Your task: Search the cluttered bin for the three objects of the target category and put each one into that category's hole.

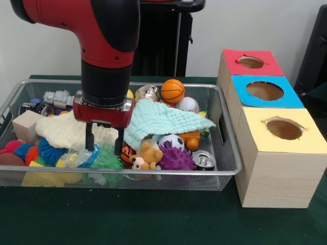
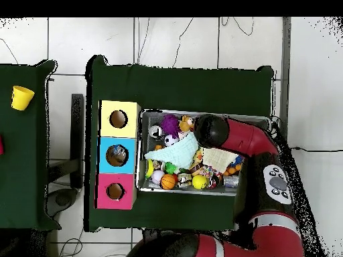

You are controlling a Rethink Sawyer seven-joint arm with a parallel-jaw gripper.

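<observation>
Jaws parted above green spiky ball (image 1: 107,159), toys half hidden beneath mint cloth (image 1: 163,120).

The three boxes are topped in red (image 1: 253,62), blue (image 1: 265,91) and yellow (image 1: 283,129). The table (image 1: 153,214) is covered in dark green. A mint-green cloth (image 1: 163,120), an orange basketball (image 1: 172,90), a purple spiky ball (image 1: 176,159) and a cream cloth (image 1: 66,130) are seen in the wire basket (image 1: 225,153).

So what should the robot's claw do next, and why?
Probably go straight down a little. The open gripper hangs just above the green spiky ball in the wire bin, one finger on each side, holding nothing yet.
</observation>
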